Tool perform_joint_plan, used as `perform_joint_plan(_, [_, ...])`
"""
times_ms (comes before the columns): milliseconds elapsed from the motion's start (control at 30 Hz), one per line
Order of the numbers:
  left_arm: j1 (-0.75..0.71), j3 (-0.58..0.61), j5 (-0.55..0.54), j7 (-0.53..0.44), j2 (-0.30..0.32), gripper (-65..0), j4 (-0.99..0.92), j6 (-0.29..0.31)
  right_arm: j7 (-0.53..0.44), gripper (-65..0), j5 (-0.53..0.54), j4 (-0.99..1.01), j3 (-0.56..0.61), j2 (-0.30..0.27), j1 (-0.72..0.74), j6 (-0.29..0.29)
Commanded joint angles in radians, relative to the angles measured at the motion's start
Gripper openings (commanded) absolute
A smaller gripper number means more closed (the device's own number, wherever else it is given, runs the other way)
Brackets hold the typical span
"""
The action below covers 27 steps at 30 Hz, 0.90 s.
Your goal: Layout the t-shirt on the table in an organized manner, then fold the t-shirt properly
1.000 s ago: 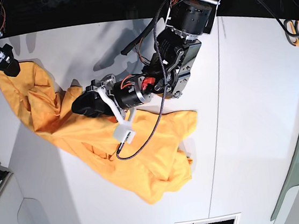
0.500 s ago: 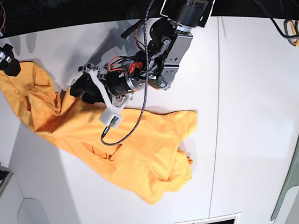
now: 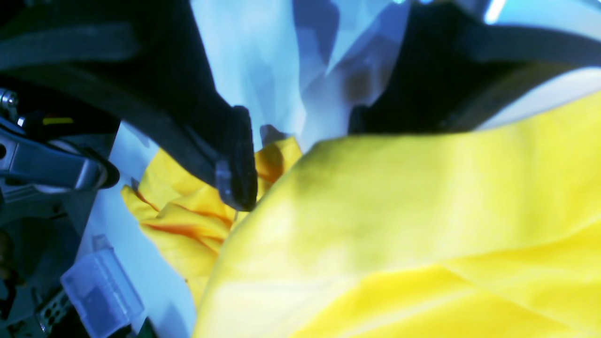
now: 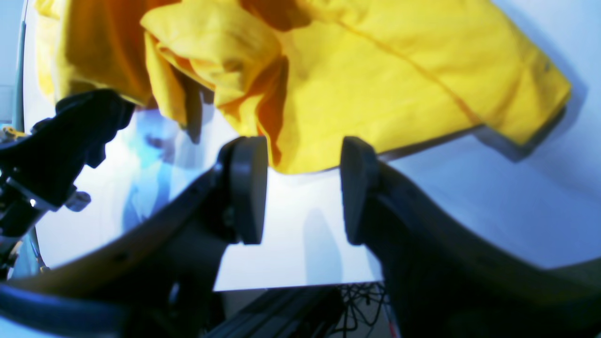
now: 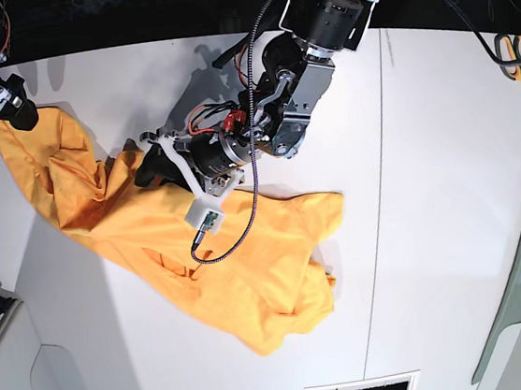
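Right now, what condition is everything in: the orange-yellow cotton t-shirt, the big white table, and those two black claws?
Orange-yellow cotton t-shirt: crumpled and bunched, lying diagonally, not spread flat or folded.
White matte table: bears the shirt.
Left gripper: open, over a raised fold of the shirt; no grip shows.
Right gripper: open, nothing between its pads, at the shirt's edge near the table's corner.

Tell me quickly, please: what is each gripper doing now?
Left gripper: jaws open over the t-shirt, holding nothing.
Right gripper: jaws open at the t-shirt's edge, holding nothing.
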State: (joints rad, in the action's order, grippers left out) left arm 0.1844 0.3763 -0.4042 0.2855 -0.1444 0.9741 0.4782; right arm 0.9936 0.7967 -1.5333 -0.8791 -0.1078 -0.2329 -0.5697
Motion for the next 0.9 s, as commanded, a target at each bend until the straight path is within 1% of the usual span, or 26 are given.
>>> perform_joint_plan(0, [0.026, 0.001, -0.030, -0.028, -0.013, -32.1, 0.013, 0.007, -0.009, -39.5, 0.024, -0.019, -0.004, -0.013, 0.002, -0.010])
perform_joint_plan(33, [0.026, 0.001, -0.044, -0.028, -0.013, -33.9, 0.013, 0.007, -0.009, -39.5, 0.024, -0.019, -0.004, -0.013, 0.002, -0.010])
perform_joint_plan(67, [0.026, 0.001, -0.055, -0.029, -0.013, -40.0, 0.013, 0.007, -0.009, -39.5, 0.027, -0.019, -0.004, -0.013, 0.002, -0.010])
perform_joint_plan(133, [0.026, 0.001, -0.056, -0.036, -0.013, -57.9, 0.013, 0.007, -0.009, -39.5, 0.027, -0.019, -0.004, -0.013, 0.002, -0.010])
perform_joint_plan(167, [0.026, 0.001, -0.056, -0.036, -0.013, -65.0, 0.013, 0.008, -0.009, -39.5, 0.027, -0.019, -0.004, -0.013, 0.002, -0.010])
perform_joint_plan(200, [0.026, 0.001, -0.056, -0.035, -0.013, -65.0, 0.013, 0.015, -0.009, -39.5, 0.027, -0.019, -0.004, -0.013, 0.002, -0.010])
perform_joint_plan(233, [0.026, 0.001, -0.056, -0.033, -0.013, -65.0, 0.013, 0.047, -0.009, -39.5, 0.027, -0.019, -0.004, -0.013, 0.002, -0.010])
perform_joint_plan(267, [0.026, 0.001, -0.059, -0.019, -0.013, -65.0, 0.015, 0.097, -0.010, -39.5, 0.027, -0.019, -0.004, -0.014, 0.002, -0.010])
perform_joint_plan(333, [0.025, 0.001, -0.099, 0.056, -0.013, -65.0, 0.027, 0.220, -0.012, -39.5, 0.027, -0.019, -0.004, -0.014, 0.002, -0.010])
perform_joint_plan(400, [0.018, 0.001, -0.179, 0.179, -0.013, -65.0, 0.055, 0.220, -0.014, -39.5, 0.027, -0.019, -0.004, -0.014, 0.002, -0.010])
perform_joint_plan(467, [-0.014, 0.002, -0.217, 0.278, -0.013, -65.0, 0.126, 0.220, -0.022, -39.5, 0.027, -0.019, -0.004, -0.014, 0.002, -0.010])
perform_joint_plan(567, [-0.100, 0.002, -0.254, 0.303, -0.013, -65.0, 0.295, 0.220, -0.026, -39.5, 0.026, -0.019, -0.004, -0.014, 0.002, -0.010])
perform_joint_plan(600, [-0.129, 0.002, -0.267, 0.309, -0.003, -65.0, 0.359, 0.220, -0.029, -39.5, 0.026, -0.019, -0.004, -0.014, 0.003, -0.010])
perform_joint_plan(733, [-0.212, 0.002, -0.325, 0.385, 0.093, -65.0, 0.593, 0.220, -0.071, -39.5, -0.024, -0.019, -0.004, -0.026, 0.002, -0.010])
perform_joint_plan(867, [-0.256, 0.002, -0.356, 0.401, 0.172, -65.0, 0.723, 0.220, -0.098, -39.5, -0.056, -0.019, -0.004, -0.082, 0.003, -0.005])
